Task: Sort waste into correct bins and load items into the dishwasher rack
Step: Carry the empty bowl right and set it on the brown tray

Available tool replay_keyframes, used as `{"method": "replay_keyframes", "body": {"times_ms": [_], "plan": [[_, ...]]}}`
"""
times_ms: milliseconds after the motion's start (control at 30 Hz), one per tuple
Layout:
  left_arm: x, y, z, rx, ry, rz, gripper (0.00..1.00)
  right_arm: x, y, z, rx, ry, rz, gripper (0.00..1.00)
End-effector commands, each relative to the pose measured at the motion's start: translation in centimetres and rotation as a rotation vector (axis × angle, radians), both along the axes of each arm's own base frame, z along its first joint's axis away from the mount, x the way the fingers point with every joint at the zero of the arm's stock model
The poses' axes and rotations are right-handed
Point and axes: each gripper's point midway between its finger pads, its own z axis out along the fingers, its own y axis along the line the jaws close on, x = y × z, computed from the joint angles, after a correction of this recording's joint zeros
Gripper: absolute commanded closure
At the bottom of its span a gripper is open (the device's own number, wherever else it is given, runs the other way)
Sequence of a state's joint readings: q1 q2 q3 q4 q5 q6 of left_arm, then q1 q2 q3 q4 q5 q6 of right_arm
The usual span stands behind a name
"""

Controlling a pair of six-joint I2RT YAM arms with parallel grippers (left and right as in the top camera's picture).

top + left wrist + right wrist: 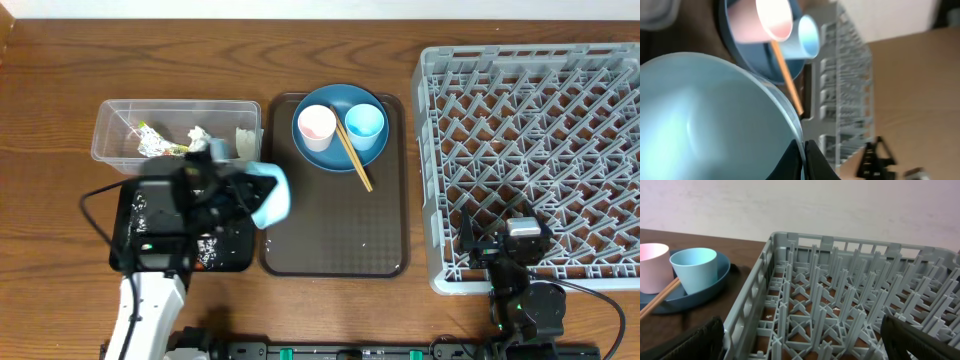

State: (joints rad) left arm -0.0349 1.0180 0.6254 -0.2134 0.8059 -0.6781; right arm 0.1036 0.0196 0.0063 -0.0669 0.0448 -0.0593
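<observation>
From above, the grey rack (535, 160) fills the right side of the frame. A brown serving tray (335, 225) lies in the middle. At its upper end sits a round blue plate (340, 150) carrying a pink cup (317, 127), a blue cup (364, 122) and wooden chopsticks (354, 160) laid at a slant. In the upper left a clear tub (120, 125) holds white paper wads (199, 135) and a green-yellow wrapper (154, 144). Below it is a black tray (230, 255), partly hidden by the left arm. The left gripper (243, 188) holds a pale blue bowl (272, 195), tilted, over the serving tray's left edge. The right gripper (505, 245) hangs over the rack's lower edge.

In the left wrist view, the bowl fills the left half of the frame. At bottom centre the dark fingers (812, 162) pinch its rim tight. The two cups, the plate and a chopstick show in the upper middle, with the rack to their right.

In the right wrist view, the rack's pegs fill the centre and right. The fingers (690, 342) stand wide apart at the lower corners with nothing between them. The plate and cups lie at the left edge.
</observation>
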Motion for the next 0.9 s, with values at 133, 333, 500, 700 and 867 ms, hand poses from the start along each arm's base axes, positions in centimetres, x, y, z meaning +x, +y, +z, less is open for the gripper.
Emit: {"method": "replay_keyframes", "body": {"times_ms": [133, 333, 500, 700, 867], "plan": [[0.1, -1.6, -1.6, 0.287, -0.062, 0.044, 0.94, 0.0, 0.6, -0.2, -0.011, 0.006, 0.021, 0.01], [-1.5, -4.0, -2.9, 0.448, -0.107, -0.010, 0.94, 0.0, 0.6, -0.2, -0.010, 0.007, 0.021, 0.01], [-2.9, -6.2, -4.8, 0.560, -0.120, -0.070, 0.94, 0.0, 0.6, -0.2, -0.010, 0.007, 0.021, 0.01], [-3.9, -8.1, -7.9, 0.681, -0.112, -0.132, 0.94, 0.0, 0.6, -0.2, -0.010, 0.007, 0.021, 0.01], [-4.0, -9.2, -9.5, 0.704, -0.098, -0.164, 0.94, 0.0, 0.6, -0.2, -0.010, 0.007, 0.021, 0.01]]}}
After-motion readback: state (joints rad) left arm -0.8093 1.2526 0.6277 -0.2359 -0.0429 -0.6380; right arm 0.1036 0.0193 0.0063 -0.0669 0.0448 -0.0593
